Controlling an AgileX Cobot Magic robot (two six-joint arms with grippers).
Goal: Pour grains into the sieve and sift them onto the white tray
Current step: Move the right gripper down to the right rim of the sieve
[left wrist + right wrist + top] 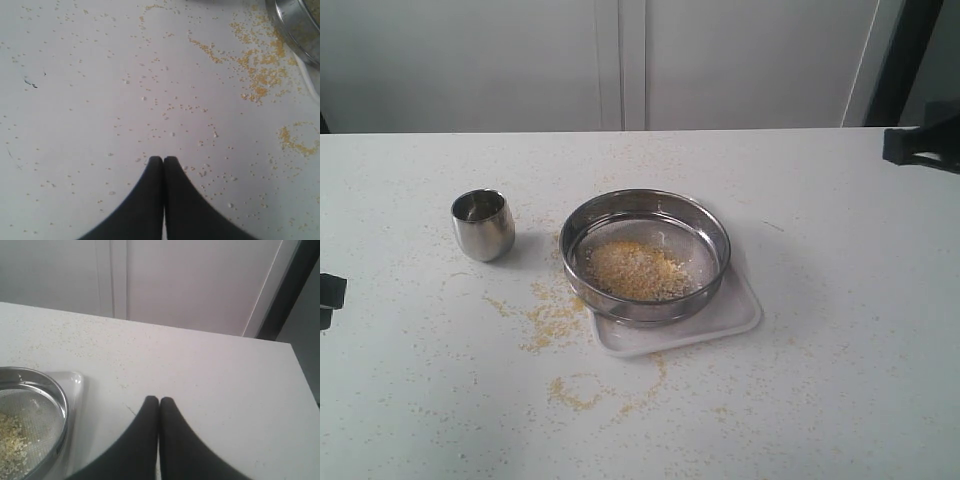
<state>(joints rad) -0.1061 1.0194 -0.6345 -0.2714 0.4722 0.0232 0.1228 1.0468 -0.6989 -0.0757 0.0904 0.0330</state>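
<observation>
1. Gripper state: the left gripper (163, 161) and the right gripper (159, 401) both have their jaws pressed together and hold nothing. Each hangs over the table (840, 350), clear of the equipment.
2. Task items: the grains (638, 270) lie in a heap on the mesh of the sieve (650, 308). The sieve rests on the white tray (720, 322). The steel cup (483, 225) stands upright to the left, apart from the sieve, and looks empty.
3. Hazard, missed tray: the sieve appears to overhang the tray on the cup side. Fines sifted there are likely to land on the table and add to the spilled grains (552, 318).
4. Hazard, displacement: an approach with the jaws together would likely push the sieve wall rather than grip it. The sieve could then slide off the tray.
5. Hazard, slip: the steel rim is thin and smooth. A shallow grip may release during shaking, tilting the sieve and dumping the heap.
6. Hazard, overshoot: the wall is low, so vigorous shaking may throw grains over it.
7. Hazard, collision: a sweep by the left arm toward the sieve may topple the cup.
</observation>
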